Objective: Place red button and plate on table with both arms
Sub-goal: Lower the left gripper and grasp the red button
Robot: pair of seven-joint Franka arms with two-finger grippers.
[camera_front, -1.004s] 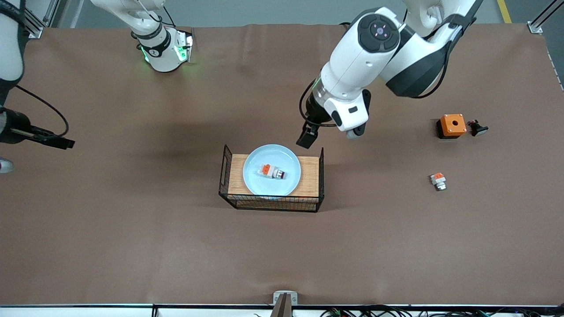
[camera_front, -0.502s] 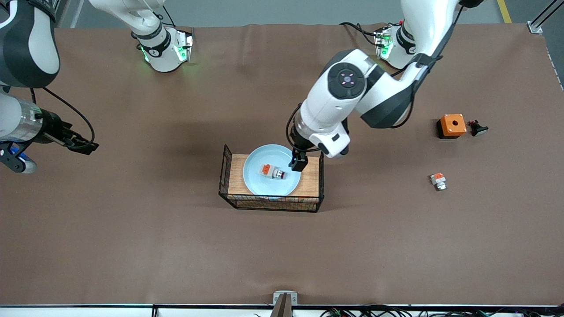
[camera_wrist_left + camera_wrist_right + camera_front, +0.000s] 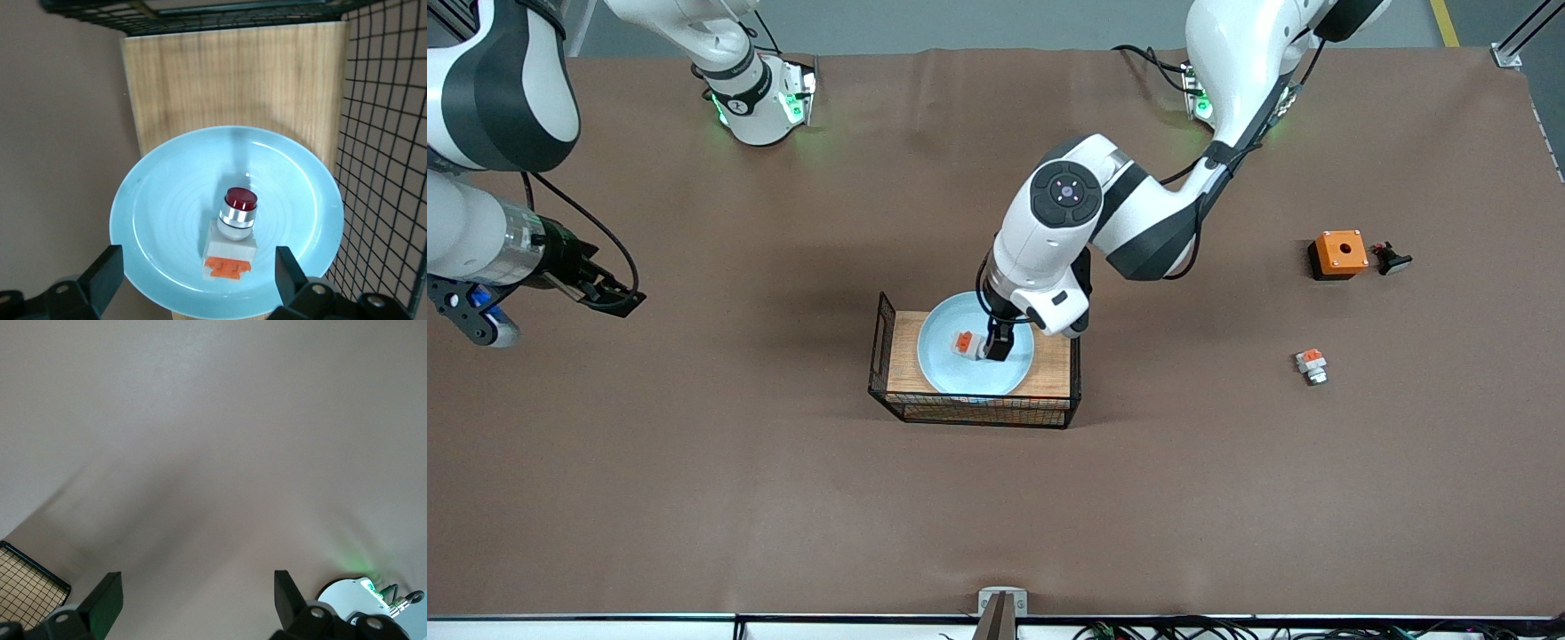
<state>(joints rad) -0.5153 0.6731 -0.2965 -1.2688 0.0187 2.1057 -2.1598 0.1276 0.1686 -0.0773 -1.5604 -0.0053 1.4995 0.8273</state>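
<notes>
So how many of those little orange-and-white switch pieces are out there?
2. The red button lies on the plate atop the rack, under the left gripper. The grey-tipped one lies on the table, nearer the camera than the orange box.

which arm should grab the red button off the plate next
Left. The left gripper hangs open right over the red button, which lies between its fingers on the plate on the rack. The right gripper is open over bare table toward the right arm's end.

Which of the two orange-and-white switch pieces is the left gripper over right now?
The red button, lying in the plate on the wire rack, between the open left gripper fingers. The grey-tipped piece lies untouched on the table.
</notes>
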